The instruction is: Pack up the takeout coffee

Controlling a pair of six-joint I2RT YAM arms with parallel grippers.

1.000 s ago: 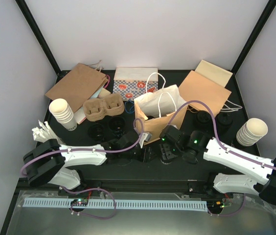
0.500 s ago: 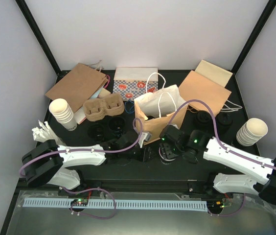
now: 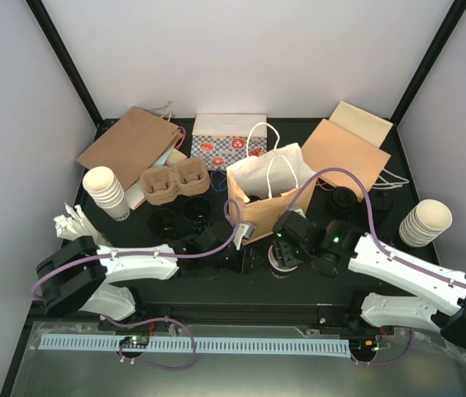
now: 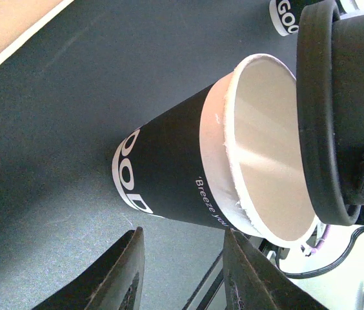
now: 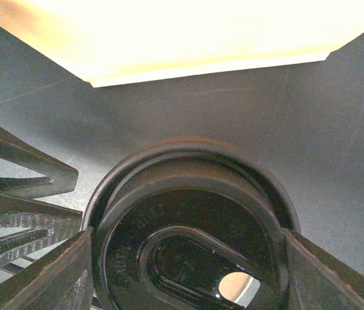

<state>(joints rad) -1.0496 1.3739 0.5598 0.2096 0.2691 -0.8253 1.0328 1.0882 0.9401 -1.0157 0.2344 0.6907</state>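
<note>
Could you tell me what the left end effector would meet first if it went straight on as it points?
The lidless black cup, just ahead of the left end effector; how near is unclear.

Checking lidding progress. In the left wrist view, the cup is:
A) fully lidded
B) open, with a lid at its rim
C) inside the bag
B: the cup shows its bare cream inside, and the black lid stands edge-on beside its rim, not yet seated.
</note>
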